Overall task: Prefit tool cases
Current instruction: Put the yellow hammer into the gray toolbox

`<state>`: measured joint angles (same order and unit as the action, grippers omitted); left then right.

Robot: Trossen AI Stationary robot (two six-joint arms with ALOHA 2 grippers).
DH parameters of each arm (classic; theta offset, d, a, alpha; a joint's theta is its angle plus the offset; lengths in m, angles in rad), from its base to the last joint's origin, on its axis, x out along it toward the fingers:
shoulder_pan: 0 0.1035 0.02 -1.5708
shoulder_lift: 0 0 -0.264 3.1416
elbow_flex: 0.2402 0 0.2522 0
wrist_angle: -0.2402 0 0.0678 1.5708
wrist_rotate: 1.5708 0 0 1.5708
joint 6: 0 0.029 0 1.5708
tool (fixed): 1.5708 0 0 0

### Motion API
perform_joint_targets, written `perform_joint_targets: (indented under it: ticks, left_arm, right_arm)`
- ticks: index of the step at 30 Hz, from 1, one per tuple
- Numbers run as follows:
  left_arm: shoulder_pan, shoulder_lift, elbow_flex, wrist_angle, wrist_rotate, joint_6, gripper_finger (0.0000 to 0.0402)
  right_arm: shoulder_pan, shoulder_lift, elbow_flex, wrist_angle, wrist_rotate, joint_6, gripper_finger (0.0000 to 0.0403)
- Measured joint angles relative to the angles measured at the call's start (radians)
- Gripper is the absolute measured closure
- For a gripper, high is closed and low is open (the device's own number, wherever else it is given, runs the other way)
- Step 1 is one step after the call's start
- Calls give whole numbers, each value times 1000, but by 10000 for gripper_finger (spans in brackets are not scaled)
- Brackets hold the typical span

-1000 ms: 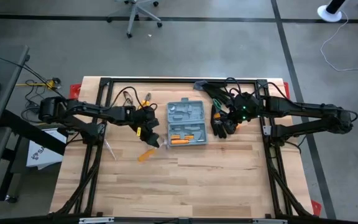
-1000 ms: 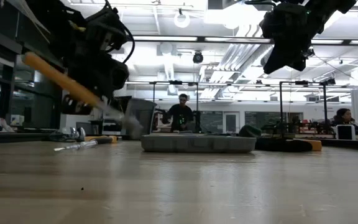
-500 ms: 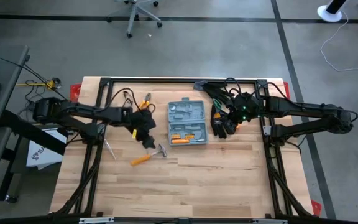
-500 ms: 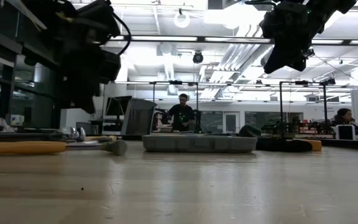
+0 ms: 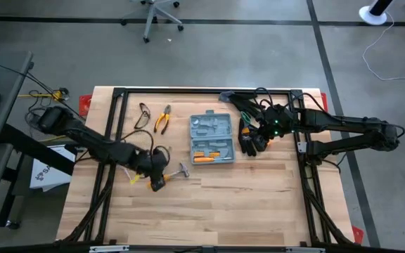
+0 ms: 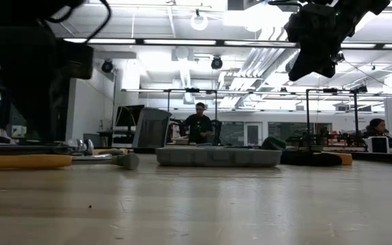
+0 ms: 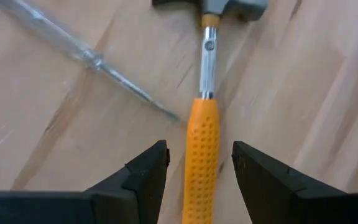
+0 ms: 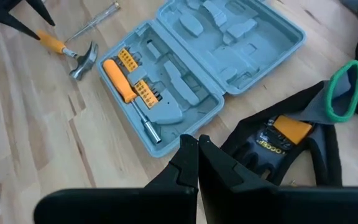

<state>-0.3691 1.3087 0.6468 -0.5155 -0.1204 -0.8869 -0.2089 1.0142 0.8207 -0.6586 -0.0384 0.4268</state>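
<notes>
The grey-blue tool case [image 5: 211,138] lies open and flat mid-table; its near half holds an orange screwdriver [image 8: 120,71] and bits. It also shows in the right wrist view as the tool case [image 8: 210,68]. An orange-handled hammer [image 5: 176,173] lies on the wood left of the case. My left gripper [image 7: 197,152] is open low over it, one finger on each side of the handle [image 7: 201,155], with gaps showing on both sides. My right gripper [image 8: 196,146] is shut, hovering above the black gloves [image 8: 284,137] right of the case.
A clear-handled screwdriver [image 7: 86,53] lies next to the hammer, on its left. Pliers [image 5: 164,118] and a wire loop [image 5: 143,114] sit toward the far edge, left of the case. Bare wood spans the near half of the table [image 5: 230,204]. People show in the room behind.
A second ago the hammer hung tilted in the air at my left gripper; half a second ago it lay flat on the table, where it stays. My left gripper has since moved toward the near edge and down, over the hammer's handle. The right arm has kept still.
</notes>
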Motion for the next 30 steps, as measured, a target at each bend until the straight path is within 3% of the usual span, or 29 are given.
perform_joint_targets:
  ticks: [7,18,21,24,27,30]
  left_arm:
    - [-87,66,0,-10,-64,-18,227]
    - [-96,245,15,-24,14,-60,230]
    - [-94,236,18,-30,33,-132,263]
    - [-92,195,16,-15,69,-201,333]
    - [-78,139,9,18,158,-253,341]
    - [-59,67,12,95,218,-264,391]
  right_arm:
    - [0,0,0,0,9,-17,403]
    - [0,0,-1,-1,9,-17,403]
    - [0,0,-1,-7,9,-17,403]
    - [0,0,-1,-8,9,-20,403]
    - [0,0,-1,-8,8,-32,403]
    - [0,0,-1,-8,8,-43,403]
